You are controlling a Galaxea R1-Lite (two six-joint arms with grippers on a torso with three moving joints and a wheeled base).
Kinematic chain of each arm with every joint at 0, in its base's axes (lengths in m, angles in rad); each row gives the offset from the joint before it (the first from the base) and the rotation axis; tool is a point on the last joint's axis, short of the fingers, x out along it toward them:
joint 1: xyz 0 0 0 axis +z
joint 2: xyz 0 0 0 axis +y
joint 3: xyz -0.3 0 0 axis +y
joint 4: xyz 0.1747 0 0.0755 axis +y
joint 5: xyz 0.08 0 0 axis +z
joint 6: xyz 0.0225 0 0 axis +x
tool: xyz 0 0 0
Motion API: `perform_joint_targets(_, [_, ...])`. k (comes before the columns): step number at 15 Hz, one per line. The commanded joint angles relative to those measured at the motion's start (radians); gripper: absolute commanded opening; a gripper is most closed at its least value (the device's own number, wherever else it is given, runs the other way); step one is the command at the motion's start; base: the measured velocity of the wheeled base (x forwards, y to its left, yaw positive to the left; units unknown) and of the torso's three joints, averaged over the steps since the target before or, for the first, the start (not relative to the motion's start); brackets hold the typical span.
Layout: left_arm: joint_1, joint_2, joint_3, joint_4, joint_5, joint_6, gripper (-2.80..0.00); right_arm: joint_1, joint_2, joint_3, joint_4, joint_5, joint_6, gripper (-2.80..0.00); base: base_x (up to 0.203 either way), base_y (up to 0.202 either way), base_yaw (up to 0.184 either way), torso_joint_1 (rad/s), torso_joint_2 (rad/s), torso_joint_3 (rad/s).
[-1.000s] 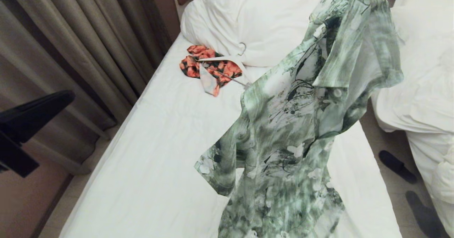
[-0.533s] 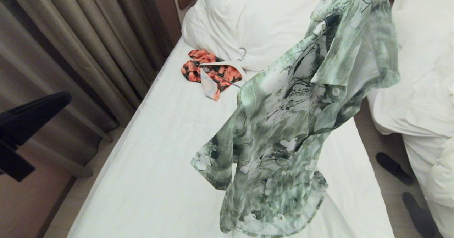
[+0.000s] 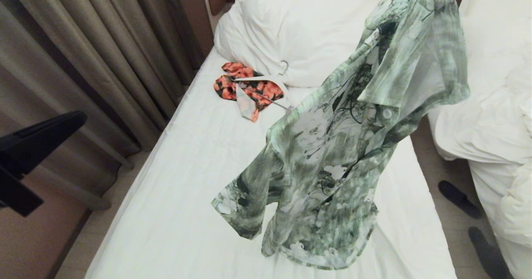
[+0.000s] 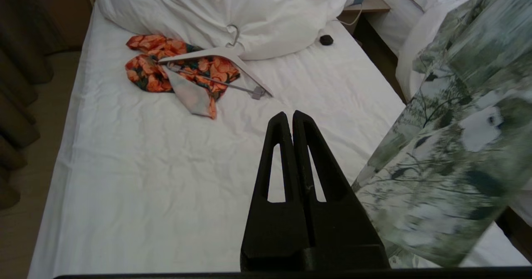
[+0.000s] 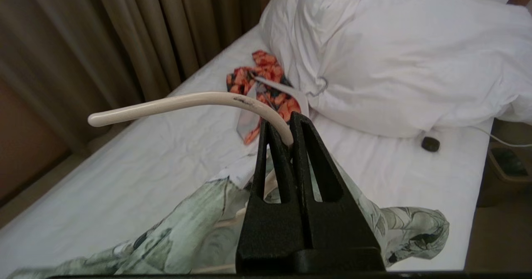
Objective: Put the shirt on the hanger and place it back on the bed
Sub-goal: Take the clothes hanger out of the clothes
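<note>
1. A pale green short-sleeved shirt printed with white flowers and dark leaves (image 3: 332, 146) hangs in the air above the right half of a long single bed with a plain white sheet (image 3: 187, 179).
2. The right gripper (image 5: 289, 130), out of sight in the head view, has its fingers pinched together on the hook of a thin cream wire-like hanger (image 5: 187, 102) and carries the shirt from there; a slim cream bar shows inside the collar beneath it.
3. The left gripper (image 4: 288, 117) is closed on nothing and waits well to the left, off the bed's edge.
4. Compared with a second ago, the whole view has shifted and the hem of the shirt now shows, hanging just above or brushing the sheet; which, I cannot tell.
5. Judgement: hanging looks done, and what remains is laying shirt and hanger flat on the sheet.
6. At the far end, an orange-and-black floral garment (image 3: 249, 88) lies with a thick white flat hanger (image 3: 266, 79) beside a bulky white duvet (image 3: 299, 29).
</note>
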Motion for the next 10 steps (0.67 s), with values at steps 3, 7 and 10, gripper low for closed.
perform_joint_targets(3, [0.000, -0.005, 0.011, -0.003, -0.001, 0.002, -2.80, 0.000, -0.022, 0.002, -0.001, -0.005, 0.000, -2.80, 0.000, 0.000, 0.000, 0.000, 0.00, 0.000])
perform_joint_targets(7, [0.000, -0.027, 0.010, -0.002, 0.004, 0.004, -2.80, 0.001, -0.009, -0.005, -0.004, -0.134, -0.004, -2.80, 0.000, 0.000, 0.000, 0.000, 0.00, 0.000])
perform_joint_targets(10, [0.000, -0.039, 0.008, -0.002, 0.005, 0.004, -2.80, 0.004, 0.014, -0.006, -0.033, -0.242, -0.006, -2.80, 0.000, 0.000, 0.000, 0.000, 0.00, 0.000])
